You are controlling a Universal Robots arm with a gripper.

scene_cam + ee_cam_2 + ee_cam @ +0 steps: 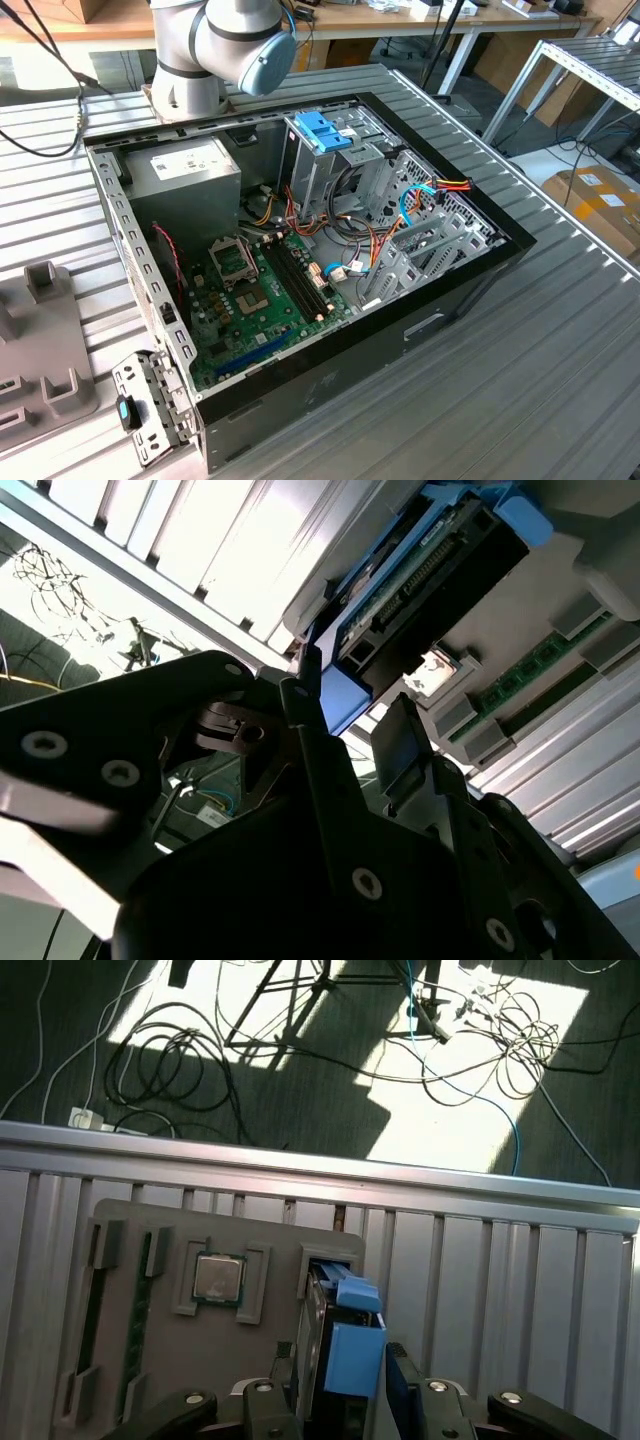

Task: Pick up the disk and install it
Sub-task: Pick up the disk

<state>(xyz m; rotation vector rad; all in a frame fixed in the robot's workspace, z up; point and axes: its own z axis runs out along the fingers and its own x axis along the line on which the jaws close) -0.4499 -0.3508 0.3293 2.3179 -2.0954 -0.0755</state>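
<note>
Expect the disk (pixel 318 1330) to be dense for its bulk, rigid, smooth-sided and unkind to knocks; probably best clamped across the two broad faces, clear of the connector end. Dark metal body, blue rail (pixel 355 1355) along one edge, row of pins (pixel 415 570) at one end. Stands on edge in a slot of the grey tray (pixel 150 1250), near a seated chip (pixel 218 1278), on the ribbed metal table (pixel 500 1260). Straddled by the gripper (pixel 342 1370); clamped or merely close, cannot tell. Open computer case (pixel 450 300) beside the arm (pixel 215 45) in the exterior view.
</note>
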